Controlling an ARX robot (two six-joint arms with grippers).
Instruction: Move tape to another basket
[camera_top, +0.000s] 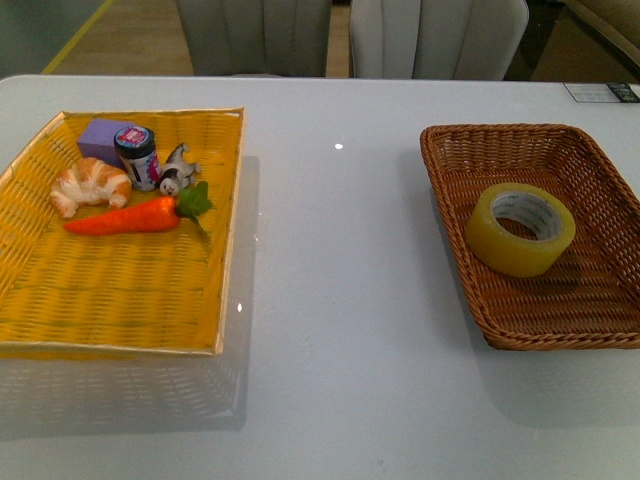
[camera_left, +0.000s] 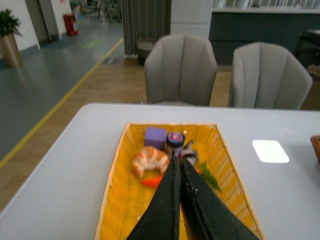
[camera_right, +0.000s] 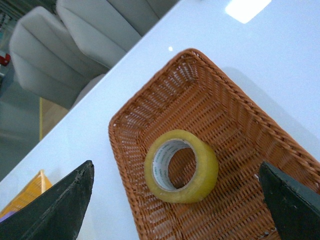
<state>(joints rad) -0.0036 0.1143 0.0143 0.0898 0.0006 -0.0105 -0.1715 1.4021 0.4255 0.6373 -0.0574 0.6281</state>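
Observation:
The tape (camera_top: 520, 228), a yellowish roll with a white printed core, lies tilted in the dark brown wicker basket (camera_top: 460, 150) at the right of the table. In the right wrist view the tape (camera_right: 181, 166) lies in the basket (camera_right: 150, 107), and my right gripper (camera_right: 177, 192) is wide open above it, one black finger on each side, holding nothing. My left gripper (camera_left: 178, 162) is shut and empty, its fingers pressed together above the yellow basket (camera_left: 114, 190). Neither arm shows in the front view.
The bright yellow woven basket (camera_top: 230, 230) at the left holds a croissant (camera_top: 90, 185), a carrot (camera_top: 125, 218), a purple block (camera_top: 103, 137), a small jar (camera_top: 137, 156) and a small toy (camera_top: 177, 168). Two grey chairs (camera_top: 440, 35) stand behind the white table.

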